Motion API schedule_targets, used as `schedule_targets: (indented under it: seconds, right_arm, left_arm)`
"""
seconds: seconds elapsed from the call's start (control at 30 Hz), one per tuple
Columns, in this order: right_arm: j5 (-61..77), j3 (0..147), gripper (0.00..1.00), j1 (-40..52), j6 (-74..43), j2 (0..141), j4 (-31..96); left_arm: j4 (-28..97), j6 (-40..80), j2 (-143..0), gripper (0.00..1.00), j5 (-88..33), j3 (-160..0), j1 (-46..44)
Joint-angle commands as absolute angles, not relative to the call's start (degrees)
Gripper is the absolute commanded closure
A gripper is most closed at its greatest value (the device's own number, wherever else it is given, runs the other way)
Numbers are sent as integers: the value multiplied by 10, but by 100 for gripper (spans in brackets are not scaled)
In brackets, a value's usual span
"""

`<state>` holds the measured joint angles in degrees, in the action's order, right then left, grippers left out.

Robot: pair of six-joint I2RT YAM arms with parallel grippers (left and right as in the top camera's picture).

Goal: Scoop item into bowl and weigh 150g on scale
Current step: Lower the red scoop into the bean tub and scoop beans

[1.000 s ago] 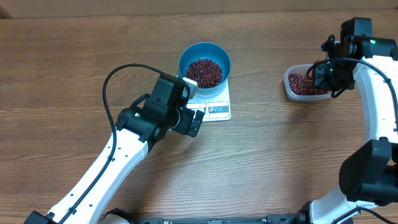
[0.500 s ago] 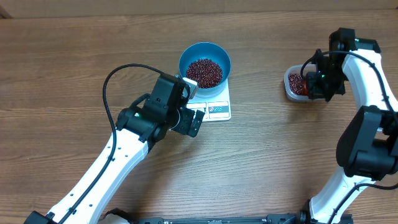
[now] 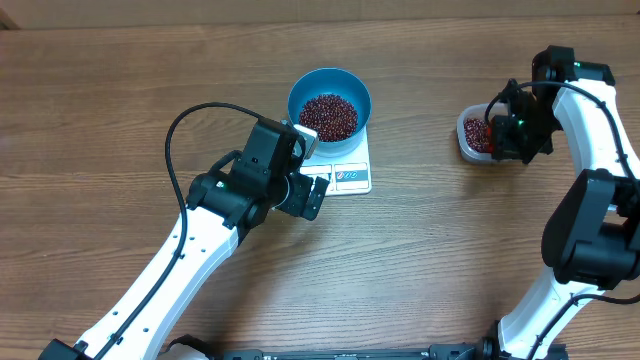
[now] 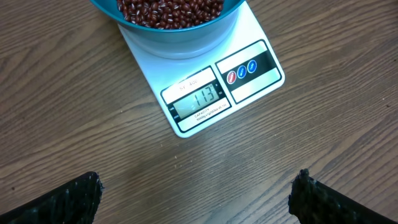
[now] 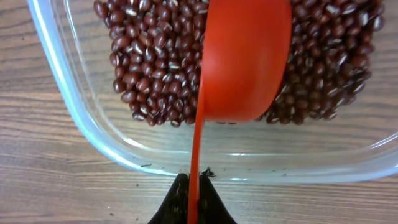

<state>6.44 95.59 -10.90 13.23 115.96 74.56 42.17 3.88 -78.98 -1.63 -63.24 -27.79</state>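
Jaws clenched on the red scoop [image 5: 245, 62] among beans [image 5: 143, 68] in the tub [image 5: 81, 124] near the desk's [image 3: 450, 260] right edge, the right gripper [image 5: 194, 199] should lift a modest, level load toward the bowl [image 3: 296, 100] on the scale [image 4: 249, 87], mid-desk; the left gripper's [image 4: 199, 202] jaws stand released.

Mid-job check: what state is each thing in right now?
Scale: on, showing 113.
Bowl: on the scale, holding beans.
Tub: part full of beans.
Scoop: in the tub, over beans.
Right hand: shut on the scoop.
Left hand: open, empty, near the scale.
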Motion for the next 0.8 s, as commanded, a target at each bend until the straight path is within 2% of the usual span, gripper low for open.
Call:
schedule_targets:
  seconds: [0.0, 0.77]
  right_arm:
    - [78, 965, 96, -114, 136, 1168, 752]
    - [107, 959, 96, -120, 139, 1183, 756]
  left_arm:
    - [421, 25, -791, 0, -15, -630, -282]
    - [421, 25, -791, 1, -15, -630, -282]
